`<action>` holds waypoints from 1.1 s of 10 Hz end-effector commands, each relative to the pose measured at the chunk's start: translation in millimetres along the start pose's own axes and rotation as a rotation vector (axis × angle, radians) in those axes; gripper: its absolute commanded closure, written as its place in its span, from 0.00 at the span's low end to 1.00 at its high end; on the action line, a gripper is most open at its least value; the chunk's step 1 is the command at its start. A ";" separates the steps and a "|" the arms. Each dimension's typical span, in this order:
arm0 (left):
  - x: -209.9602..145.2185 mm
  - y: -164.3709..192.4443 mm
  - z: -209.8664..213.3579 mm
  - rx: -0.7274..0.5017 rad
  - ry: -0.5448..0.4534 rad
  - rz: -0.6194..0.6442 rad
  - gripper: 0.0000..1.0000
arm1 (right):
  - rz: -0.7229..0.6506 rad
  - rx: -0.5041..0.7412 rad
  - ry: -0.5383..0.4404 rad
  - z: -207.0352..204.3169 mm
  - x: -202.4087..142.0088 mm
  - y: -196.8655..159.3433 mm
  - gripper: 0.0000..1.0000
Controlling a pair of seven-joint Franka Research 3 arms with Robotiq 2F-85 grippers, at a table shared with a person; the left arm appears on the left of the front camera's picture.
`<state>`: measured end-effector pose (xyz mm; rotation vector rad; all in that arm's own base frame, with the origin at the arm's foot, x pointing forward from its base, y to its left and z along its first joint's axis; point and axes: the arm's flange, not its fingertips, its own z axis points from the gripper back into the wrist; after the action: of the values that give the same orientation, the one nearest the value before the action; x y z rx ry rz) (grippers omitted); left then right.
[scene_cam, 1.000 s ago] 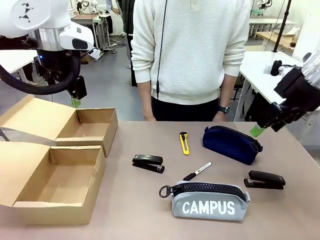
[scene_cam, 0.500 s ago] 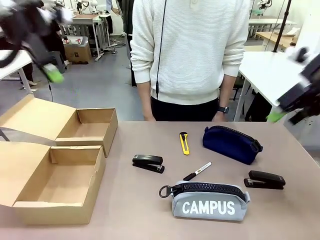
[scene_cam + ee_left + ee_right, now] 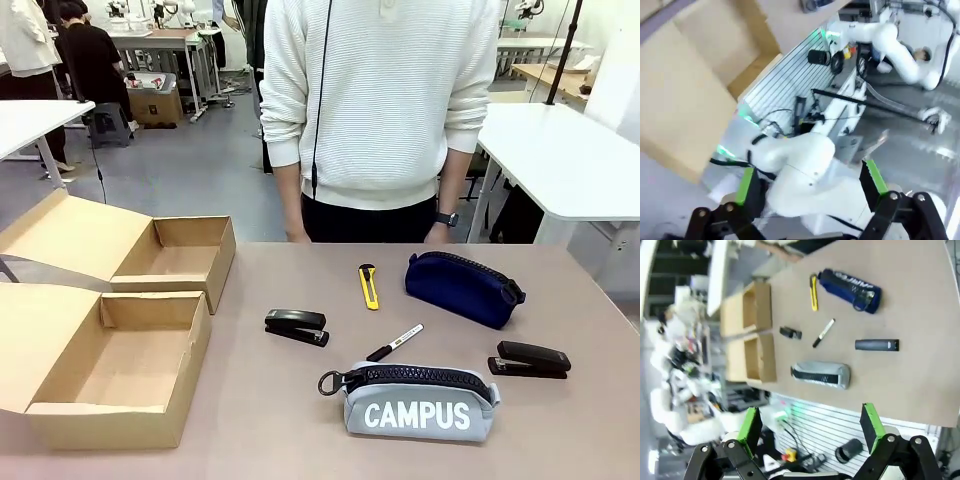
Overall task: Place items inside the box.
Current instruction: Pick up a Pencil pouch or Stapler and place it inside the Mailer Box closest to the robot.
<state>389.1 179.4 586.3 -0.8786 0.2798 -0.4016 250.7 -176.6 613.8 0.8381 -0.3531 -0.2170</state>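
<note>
On the tan table (image 3: 280, 440), which spans the front view from side to side, everything lies in plain sight. Behind it is a workshop room with a grey floor and white tables (image 3: 570, 160). A person (image 3: 380, 100) in a white ribbed sweater stands at the far edge, cut off above the shoulders, with the hands mostly hidden behind the table's rim. Two open cardboard boxes sit at the left, the near box (image 3: 110, 425) just in front of the far box (image 3: 222, 262), flaps folded outward. To their right, outside both, lie two pouches: the grey pouch (image 3: 418, 402) lettered CAMPUS by the front edge, and the navy pouch (image 3: 462, 287) farther back, its print unreadable. There are two black staplers, the left stapler (image 3: 297, 326) near the boxes and the right stapler (image 3: 529, 359) beside the grey pouch. One yellow utility knife (image 3: 368, 286) and one black marker (image 3: 394, 342) lie between them. High over the table, the right gripper (image 3: 810, 425) is spread wide and empty. The left gripper (image 3: 810, 182) is equally wide and empty, in a blurred view of a robot base and a cardboard flap (image 3: 680, 100).
</note>
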 end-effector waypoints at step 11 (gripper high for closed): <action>-23.9 34.2 -4.0 -0.064 -0.034 0.155 0.00 | 0.121 -0.118 0.036 -33.8 2.3 2.2 0.00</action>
<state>375.3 201.1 556.6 -0.9272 0.3343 -0.2157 261.0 -188.5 586.1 0.8637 -0.3434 -0.2684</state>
